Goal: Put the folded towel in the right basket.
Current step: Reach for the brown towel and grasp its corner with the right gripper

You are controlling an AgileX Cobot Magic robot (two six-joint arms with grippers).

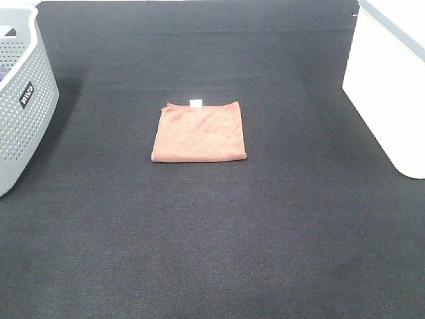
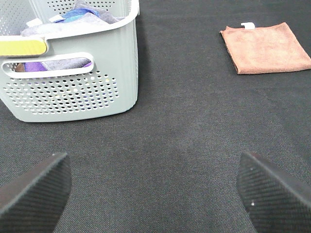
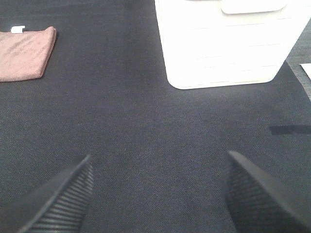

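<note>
A brown folded towel [image 1: 199, 131] with a small white tag lies flat in the middle of the black table. It also shows in the left wrist view [image 2: 266, 47] and the right wrist view [image 3: 24, 52]. The right basket [image 1: 388, 93] is white and stands at the table's right edge; it also shows in the right wrist view [image 3: 228, 43]. My left gripper [image 2: 153, 194] is open and empty, well short of the towel. My right gripper [image 3: 158, 194] is open and empty above bare table, near the white basket. Neither arm shows in the exterior high view.
A grey perforated basket [image 1: 20, 100] stands at the left edge of the table, holding several cloths [image 2: 63, 24]. The black table surface [image 1: 212, 252] stretches around the towel.
</note>
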